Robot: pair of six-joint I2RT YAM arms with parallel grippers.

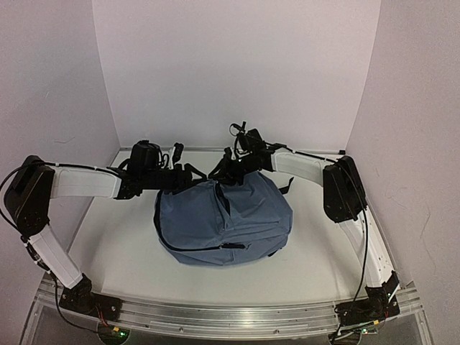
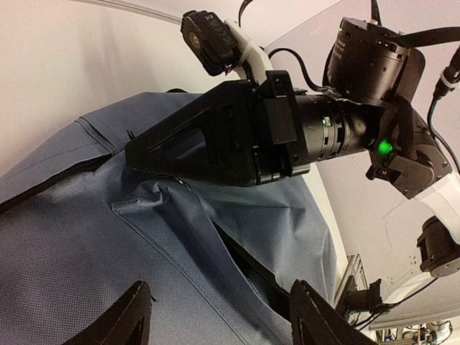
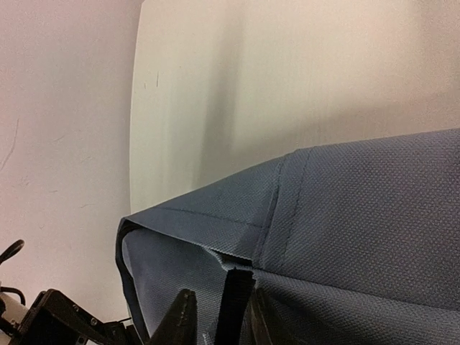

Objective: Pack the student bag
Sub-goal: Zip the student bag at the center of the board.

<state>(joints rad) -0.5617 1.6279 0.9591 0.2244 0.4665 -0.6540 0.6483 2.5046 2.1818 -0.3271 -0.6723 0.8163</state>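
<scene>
Right gripper (image 3: pixel 212 305) is closing on the student bag (image 1: pixel 230 215) at its opening edge; left gripper (image 2: pixel 219 291) hovers open alongside.

Nothing legible anywhere: no text, label, brand, number or sign on the bag (image 1: pixel 230 215) or the counter (image 1: pixel 122 259).

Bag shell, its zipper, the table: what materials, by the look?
The student bag: woven synthetic, probably nylon or polyester, matte slate-blue; fine grid weave shows up close. Its zipper: dark, material unclear. The table: smooth white sheet, likely laminate or plastic.
</scene>
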